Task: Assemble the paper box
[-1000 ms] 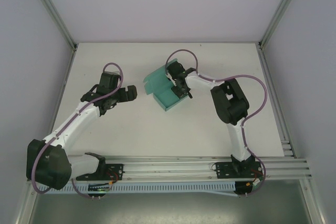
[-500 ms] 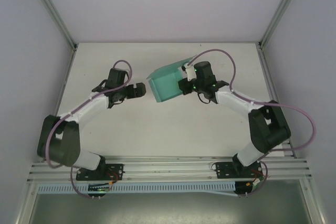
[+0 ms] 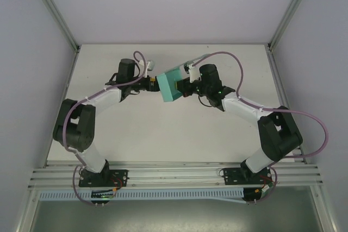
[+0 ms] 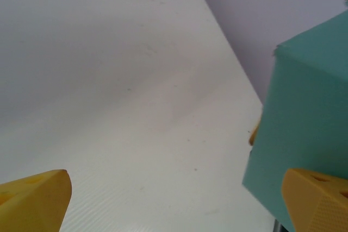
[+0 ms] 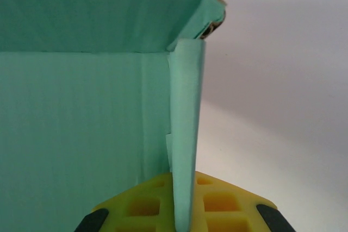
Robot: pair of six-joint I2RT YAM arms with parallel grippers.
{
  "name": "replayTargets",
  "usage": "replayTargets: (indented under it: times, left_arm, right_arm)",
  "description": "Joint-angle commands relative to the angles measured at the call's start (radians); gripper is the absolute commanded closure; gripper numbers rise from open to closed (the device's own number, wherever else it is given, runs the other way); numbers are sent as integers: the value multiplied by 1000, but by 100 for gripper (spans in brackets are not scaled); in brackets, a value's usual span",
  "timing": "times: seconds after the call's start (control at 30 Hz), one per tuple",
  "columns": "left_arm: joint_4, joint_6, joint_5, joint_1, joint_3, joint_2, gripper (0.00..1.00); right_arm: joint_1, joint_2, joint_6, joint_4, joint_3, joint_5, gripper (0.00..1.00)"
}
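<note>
- The left gripper [image 3: 150, 83] had swung in over the last second from well to the left of the paper box [image 3: 172, 84], and it now sat right against the box's left face.
- In the left wrist view its yellow fingertips [image 4: 38, 199] stood wide apart. A corner of the box was just inside the right-hand one, and nothing was pinched yet.
- A second earlier the box had lain lower, with a flap spread out to its left. By now it had been turned and drawn up into a compact teal block.
- The box hung between the two grippers over the white table [image 3: 136, 129]. Its underside was clear of the table.
- The right gripper [image 3: 187, 83] was at the box's right side, having risen from near the table, and it was clamped on one thin wall. In the right wrist view the card's edge ran straight down into the yellow pad [image 5: 136, 207].
- Judging from this, the work had passed from one-handed shaping to a two-handed step. The right side steadied the box while the left was placed to press or close on the left face.
- No tab could be seen tucked home, so the assembly looked only partway done.
</note>
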Motion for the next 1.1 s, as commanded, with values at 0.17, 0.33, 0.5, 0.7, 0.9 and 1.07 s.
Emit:
replayTargets:
  times: [0.17, 0.33, 0.5, 0.7, 0.9, 1.07]
  left_arm:
    - [157, 43, 198, -83, 73, 23, 2]
    - [69, 135, 155, -143, 135, 44, 1]
    - [54, 137, 159, -153, 145, 50, 1]
    - [48, 153, 133, -161, 133, 32, 2]
    - [-116, 116, -157, -160, 121, 5, 2]
    - [-210, -21, -403, -108, 13, -48, 2]
  right_arm:
    - [101, 20, -14, -86, 50, 303, 100]
    - [138, -7, 290, -55, 40, 546, 100]
    - [154, -52, 408, -121, 59, 730, 100]
    - [154, -65, 295, -100, 85, 595, 100]
    - [148, -144, 129, -12, -13, 453, 100]
    - [145, -225, 90, -169, -45, 585, 100]
